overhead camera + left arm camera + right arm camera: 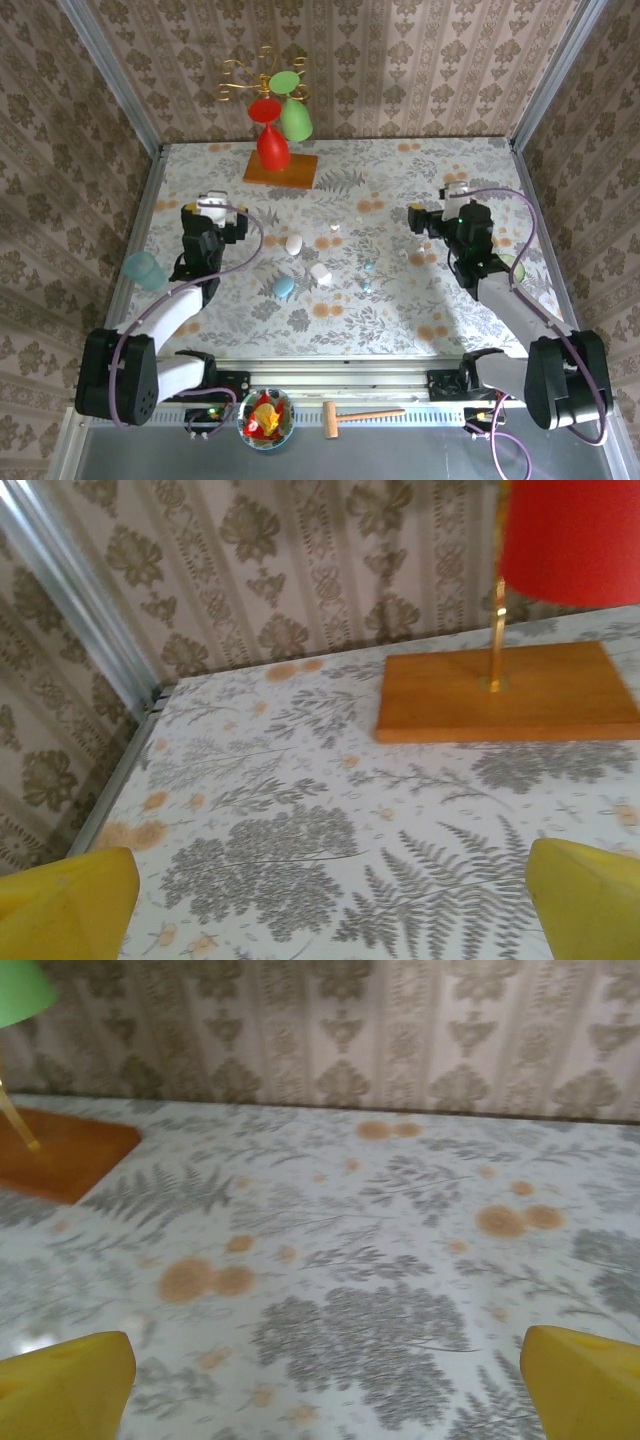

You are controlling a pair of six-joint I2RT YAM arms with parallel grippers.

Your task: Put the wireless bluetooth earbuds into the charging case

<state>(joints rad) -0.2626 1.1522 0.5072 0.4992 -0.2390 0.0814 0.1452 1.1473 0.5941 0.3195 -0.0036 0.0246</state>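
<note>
earbuds [368,268] are shown scattered loose at mid-bench [400,312], between the arms, near the white case [294,243] and the blue case [284,287]. the left pincer [213,212] and right pincer [443,210] are spread wide and empty, well apart from them. the pieces are judged tiny, light, hard and slippery. a gentle pinch across the body is advised.
</note>
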